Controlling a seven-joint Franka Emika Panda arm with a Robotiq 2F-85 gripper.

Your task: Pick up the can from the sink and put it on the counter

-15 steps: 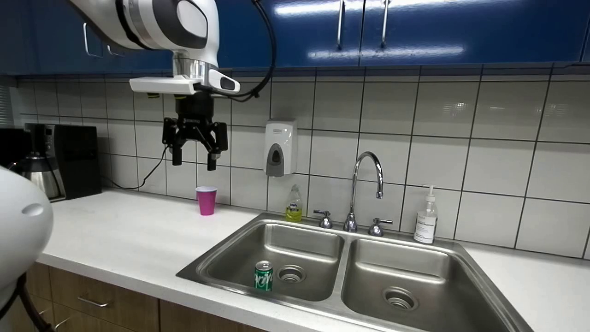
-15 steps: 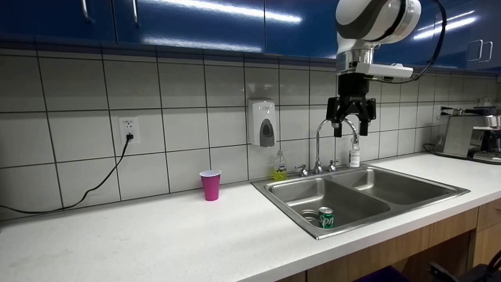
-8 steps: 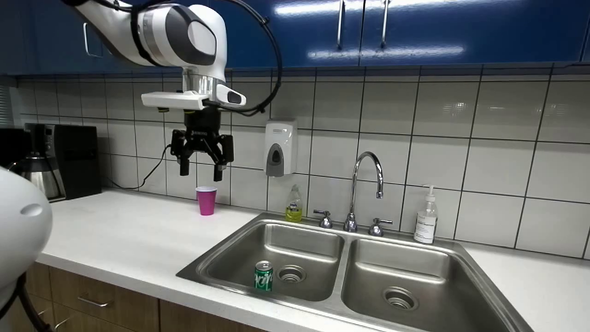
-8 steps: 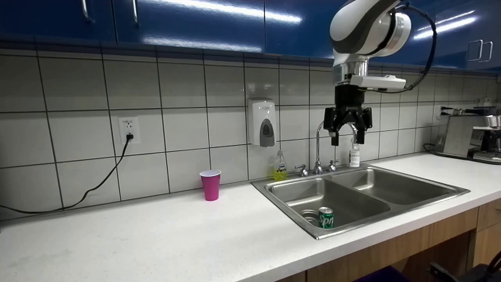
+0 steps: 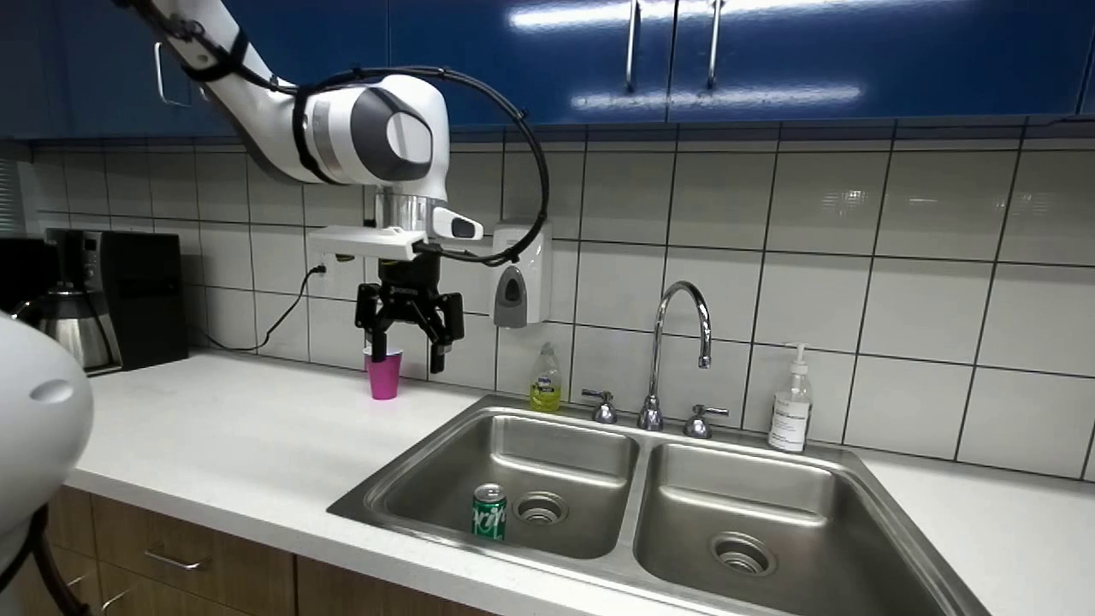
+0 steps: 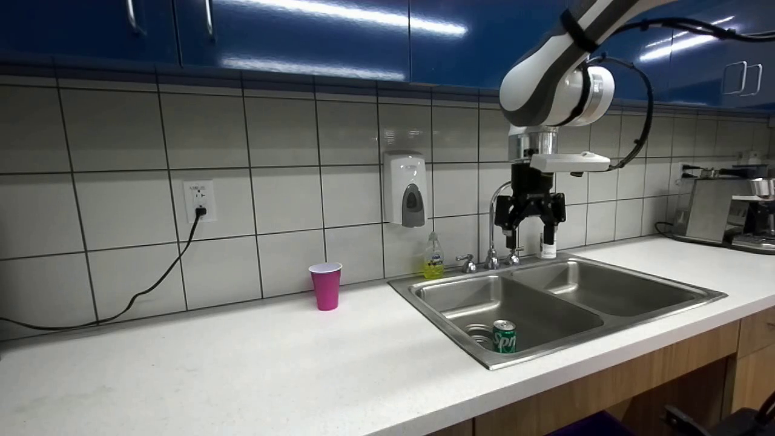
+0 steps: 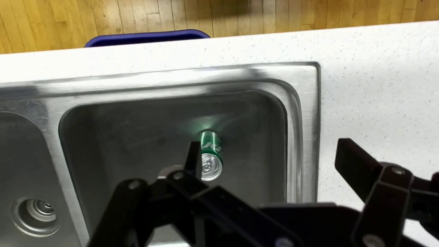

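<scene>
The green can (image 5: 488, 513) with a silvery top stands upright in the sink (image 5: 637, 505), in the basin nearer the long counter (image 5: 257, 436). The can also shows in an exterior view (image 6: 504, 336). My gripper (image 5: 408, 364) is open and empty, fingers pointing down, well above the sink and apart from the can. It also shows in an exterior view (image 6: 530, 243). In the wrist view the fingers (image 7: 269, 151) are spread wide. The can (image 7: 211, 144) lies below, near the left finger, which hides part of its side. The counter (image 7: 377, 96) is under the right finger.
A pink cup (image 6: 327, 289) stands on the counter by the tiled wall. A chrome faucet (image 5: 657, 359), a yellow soap bottle (image 5: 545, 383) and a pump bottle (image 5: 790, 411) stand behind the sink. A soap dispenser (image 6: 405, 189) hangs on the wall.
My gripper has moved down in both exterior views, to the right in one and slightly left in the other. It stays open. The can and the cup have not moved.
</scene>
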